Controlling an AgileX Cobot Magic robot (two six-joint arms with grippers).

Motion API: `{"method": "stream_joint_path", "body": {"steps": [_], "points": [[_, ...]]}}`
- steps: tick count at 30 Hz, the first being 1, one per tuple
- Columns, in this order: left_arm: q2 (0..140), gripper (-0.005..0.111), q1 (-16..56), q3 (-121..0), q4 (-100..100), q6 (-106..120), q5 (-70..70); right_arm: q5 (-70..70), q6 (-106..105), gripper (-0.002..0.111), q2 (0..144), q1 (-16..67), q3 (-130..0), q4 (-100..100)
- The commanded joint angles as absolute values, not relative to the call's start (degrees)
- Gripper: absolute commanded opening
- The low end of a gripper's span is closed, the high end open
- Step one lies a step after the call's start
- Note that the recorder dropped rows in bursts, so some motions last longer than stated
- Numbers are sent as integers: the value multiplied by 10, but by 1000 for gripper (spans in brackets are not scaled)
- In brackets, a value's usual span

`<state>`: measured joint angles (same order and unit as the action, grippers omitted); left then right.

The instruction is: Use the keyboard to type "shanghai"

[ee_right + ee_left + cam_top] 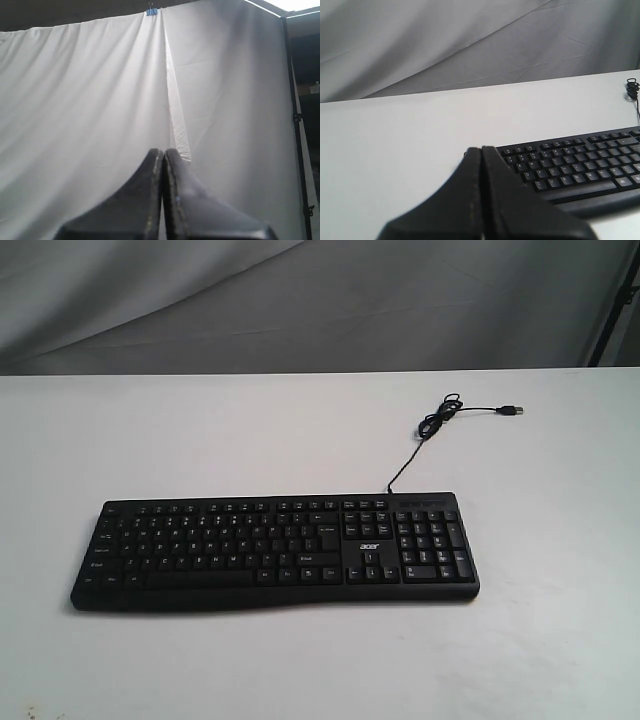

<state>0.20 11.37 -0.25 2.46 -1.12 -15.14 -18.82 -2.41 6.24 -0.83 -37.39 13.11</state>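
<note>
Black left gripper (481, 148) fills its wrist view's foreground, fingers pressed together on nothing. It hides one corner of the wide, flat, black plastic keyboard (580, 170), whose other end runs off the frame. Black right gripper (163, 150), likewise closed and empty, faces only a draped white curtain (75, 100), so its place over the table cannot be told.

In the exterior view the broad white table (300, 670) lies bare on every side of the keyboard, which sits flat near the middle. Its white key legends are too small to read, though the white "acer" logo is legible. A thin black cable (408, 457) leaves the back edge, loops, and ends in a loose USB plug (514, 410).
</note>
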Motion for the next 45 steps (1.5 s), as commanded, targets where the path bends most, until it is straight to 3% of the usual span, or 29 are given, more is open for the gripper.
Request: {"method": "stream_joint_path", "body": {"steps": [1,28,39,45], "points": [[0,0,116,0,25,-13,-149,-179,-21,0,61,-13,-350,98],[0,0,116,0,25,-13,-149,-49,0,0,0,-13,-48,21],[0,0,116,0,25,-13,-149,-47,0,0,0,-13,0,19],[0,0,116,0,25,-13,-149,-112,0,0,0,-11,0,8]]}}
